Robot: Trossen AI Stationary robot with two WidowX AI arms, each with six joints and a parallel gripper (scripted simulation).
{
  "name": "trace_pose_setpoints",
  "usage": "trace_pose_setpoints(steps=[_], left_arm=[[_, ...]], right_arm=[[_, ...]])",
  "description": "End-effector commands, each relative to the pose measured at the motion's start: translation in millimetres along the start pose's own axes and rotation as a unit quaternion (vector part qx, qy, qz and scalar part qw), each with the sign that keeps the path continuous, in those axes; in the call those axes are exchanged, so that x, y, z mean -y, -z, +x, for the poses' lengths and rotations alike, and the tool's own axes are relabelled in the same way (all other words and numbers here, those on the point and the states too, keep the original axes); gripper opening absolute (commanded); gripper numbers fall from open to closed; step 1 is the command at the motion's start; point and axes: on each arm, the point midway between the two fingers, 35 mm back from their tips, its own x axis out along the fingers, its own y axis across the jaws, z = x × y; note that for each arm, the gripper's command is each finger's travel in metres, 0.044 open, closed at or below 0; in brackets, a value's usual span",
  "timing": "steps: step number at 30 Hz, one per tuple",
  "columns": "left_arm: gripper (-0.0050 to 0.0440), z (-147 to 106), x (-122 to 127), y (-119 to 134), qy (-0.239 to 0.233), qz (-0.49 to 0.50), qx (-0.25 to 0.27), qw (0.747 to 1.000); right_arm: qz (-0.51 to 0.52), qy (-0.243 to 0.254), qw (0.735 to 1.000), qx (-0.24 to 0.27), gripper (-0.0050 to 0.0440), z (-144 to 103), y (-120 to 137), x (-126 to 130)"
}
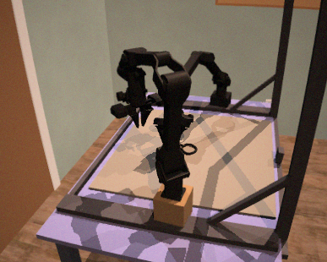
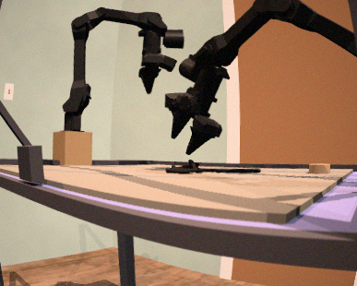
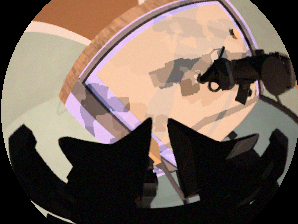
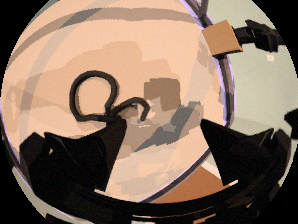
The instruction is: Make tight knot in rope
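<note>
Board (image 1: 242, 169) (image 2: 149, 184) (image 3: 130, 70) (image 4: 50, 60) comes first, spread wide beneath both my arms. My left claw (image 1: 142, 125) (image 2: 148, 92) (image 3: 159, 121) hangs high and well apart from the work, its fingers parted by only a narrow gap with nothing between them. My right claw (image 1: 173, 137) (image 2: 181, 146) (image 3: 207, 77) (image 4: 164, 123) stands wide open, gripping nothing.

Smallest is the rope (image 1: 195, 149) (image 2: 237, 171) (image 3: 214, 90) (image 4: 73, 102), lying on the board just below my right claw, apart from its fingertips in the exterior view. My right wrist view puts its round loop beyond one finger, with a crossing near that fingertip and a hooked end reaching between the fingers.

I judge this to be the letting go, as my open right claw is lifting away from the rope; the loop is laid, but I see nothing drawn tight, and I cannot tell whether an end passes through. Next, I think, I should draw my right arm up and away, leaving the rope lying on the board. Grabbing the crossing could spoil the loop.
</note>
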Motion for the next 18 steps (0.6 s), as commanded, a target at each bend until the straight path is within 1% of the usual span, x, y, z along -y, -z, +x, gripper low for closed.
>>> trace_pose_setpoints(steps=[1, 11, 18], left_arm=[[0.0085, -4.6, 0.3, -0.4, 0.002, 0.002, 0.009, 1.000], [0.0085, -4.6, 0.3, -0.4, 0.002, 0.002, 0.009, 1.000], [0.0085, -4.6, 0.3, -0.4, 0.002, 0.002, 0.009, 1.000]], right_arm=[[0.001, 0.016, 1.000, -0.001, 0.0440, -22.7, -4.0, 8.0], [0.016, -0.005, 1.000, -0.013, 0.0440, -40.3, -2.3, -13.1], [0.020, -0.011, 1.000, -0.017, 0.0440, -45.9, -1.7, -19.7]])
